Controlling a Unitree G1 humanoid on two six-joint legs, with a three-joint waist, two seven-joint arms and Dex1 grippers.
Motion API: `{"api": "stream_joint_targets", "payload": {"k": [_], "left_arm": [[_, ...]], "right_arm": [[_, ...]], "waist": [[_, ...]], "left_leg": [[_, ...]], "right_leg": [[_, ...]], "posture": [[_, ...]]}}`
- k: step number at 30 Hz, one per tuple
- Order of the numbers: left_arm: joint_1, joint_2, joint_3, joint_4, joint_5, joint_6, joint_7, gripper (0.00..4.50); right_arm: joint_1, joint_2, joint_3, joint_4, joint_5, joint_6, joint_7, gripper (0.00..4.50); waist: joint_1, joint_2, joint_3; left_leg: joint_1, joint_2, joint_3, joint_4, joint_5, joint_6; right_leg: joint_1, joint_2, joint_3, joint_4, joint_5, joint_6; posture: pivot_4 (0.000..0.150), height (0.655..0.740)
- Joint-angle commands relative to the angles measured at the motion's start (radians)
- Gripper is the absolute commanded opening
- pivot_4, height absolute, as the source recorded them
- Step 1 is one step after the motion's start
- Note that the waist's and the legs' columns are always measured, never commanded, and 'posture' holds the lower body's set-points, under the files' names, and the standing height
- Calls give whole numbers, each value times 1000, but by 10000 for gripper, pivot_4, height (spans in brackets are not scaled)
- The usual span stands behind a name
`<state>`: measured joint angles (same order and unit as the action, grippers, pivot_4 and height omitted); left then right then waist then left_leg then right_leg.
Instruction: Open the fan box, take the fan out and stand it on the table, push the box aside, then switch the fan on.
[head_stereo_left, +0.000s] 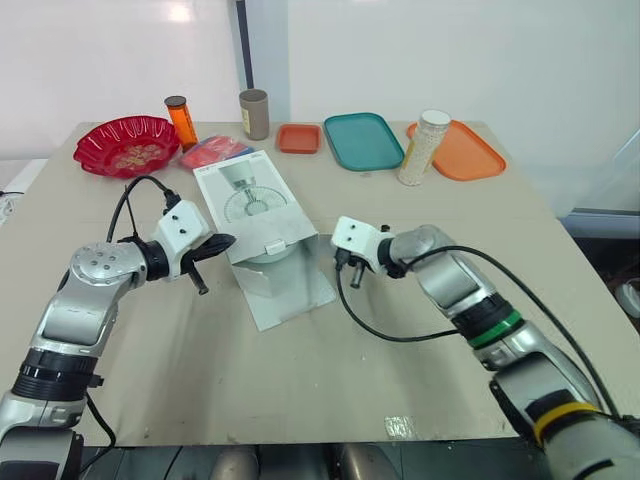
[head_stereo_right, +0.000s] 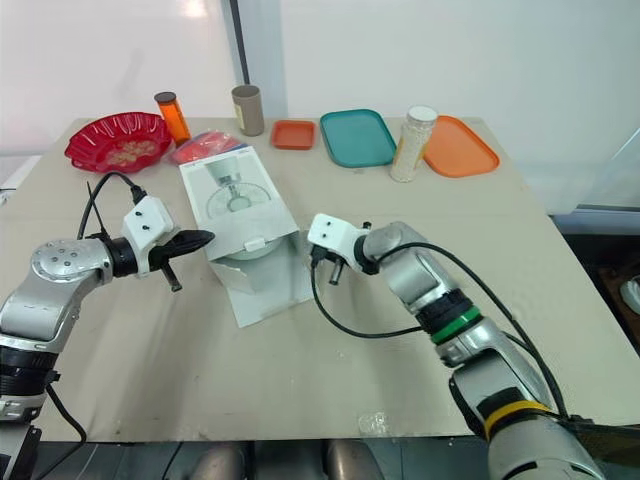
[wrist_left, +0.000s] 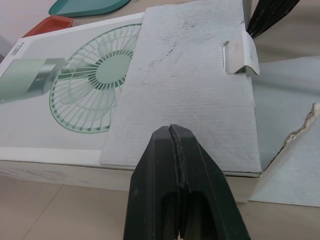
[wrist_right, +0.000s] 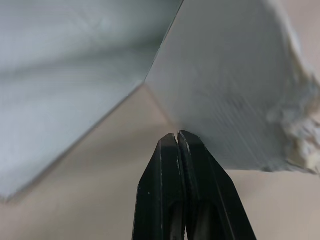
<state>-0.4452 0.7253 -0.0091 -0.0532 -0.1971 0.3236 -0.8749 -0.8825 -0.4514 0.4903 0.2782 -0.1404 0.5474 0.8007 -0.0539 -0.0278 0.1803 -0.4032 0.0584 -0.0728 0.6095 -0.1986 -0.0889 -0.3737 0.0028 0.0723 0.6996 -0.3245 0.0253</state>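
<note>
1. Black fingers come first, in the lower half of the head view. The left gripper (wrist_left: 171, 129) is pressed together and holds nothing, its tip just beside the box's near left corner. The right gripper (wrist_right: 177, 136) is likewise pressed together and empty, at the right edge of the flap.
2. Between them the grey flap (head_stereo_left: 288, 288) lies folded out flat on the table (head_stereo_left: 300, 390), ragged along one side.
3. At centre frame the box (head_stereo_left: 245, 200) lies flat, fan picture up, with its near end open. A pale rounded shape at the mouth (head_stereo_left: 266, 254) is probably the fan, not yet taken out.
4. Risk: fingers this tightly pressed cannot grip the fan. Reaching in without spreading them would likely shove the light box up the table instead.
5. Risk: the torn flap could rip further or snag if a fingertip drags across it.
6. Risk: just behind the box, upper left, sit a red packet (head_stereo_left: 212, 152) and a red bowl (head_stereo_left: 125, 143). A jar (head_stereo_left: 425, 148) stands upper right. A careless push aside could knock them.
</note>
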Motion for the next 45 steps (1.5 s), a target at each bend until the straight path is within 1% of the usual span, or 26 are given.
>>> {"api": "stream_joint_targets", "payload": {"k": [1,3,7,14,19,28,36,45], "left_arm": [[30,13,-1,10,18,16,5,0],[38,15,5,4,17,17,8,0],[56,22,20,7,18,17,14,0],[68,34,31,17,23,10,16,0],[77,41,32,18,28,7,15,0],[87,71,44,41,27,-9,-1,0],[90,100,61,79,27,-38,-18,0],[30,94,62,128,23,-76,-24,0]], "right_arm": [[-52,43,-71,58,2,-31,-48,384],[-60,61,-87,72,3,-39,-58,384],[-61,95,-110,41,37,-17,-22,384],[4,82,-82,-79,64,-27,85,384],[34,91,-80,-129,64,-3,99,384],[74,110,-73,-192,58,42,91,384],[93,136,-78,-247,72,94,89,384],[78,144,-76,-189,45,68,48,384]], "waist": [[0,0,0],[-1,0,0],[-2,0,0],[-2,0,0],[-7,0,0],[-7,1,0],[-18,1,0],[-19,1,0]], "left_leg": [[0,0,0,0,0,0],[0,0,0,0,0,0],[0,0,0,0,0,0],[0,0,0,0,0,0],[1,1,0,0,0,0],[1,1,0,-1,0,0],[1,2,0,-1,0,0],[1,2,0,-1,0,0]], "right_leg": [[0,0,0,0,0,0],[0,0,0,0,0,0],[0,0,0,0,0,0],[0,0,0,0,0,0],[0,1,0,1,0,0],[0,1,0,1,0,0],[0,2,0,1,0,0],[0,2,0,1,0,-1]], "posture": [[1500,7400],[1500,7400],[1500,7400],[1500,7400],[1500,7400],[1500,7400],[1500,7400],[1500,7400]]}}
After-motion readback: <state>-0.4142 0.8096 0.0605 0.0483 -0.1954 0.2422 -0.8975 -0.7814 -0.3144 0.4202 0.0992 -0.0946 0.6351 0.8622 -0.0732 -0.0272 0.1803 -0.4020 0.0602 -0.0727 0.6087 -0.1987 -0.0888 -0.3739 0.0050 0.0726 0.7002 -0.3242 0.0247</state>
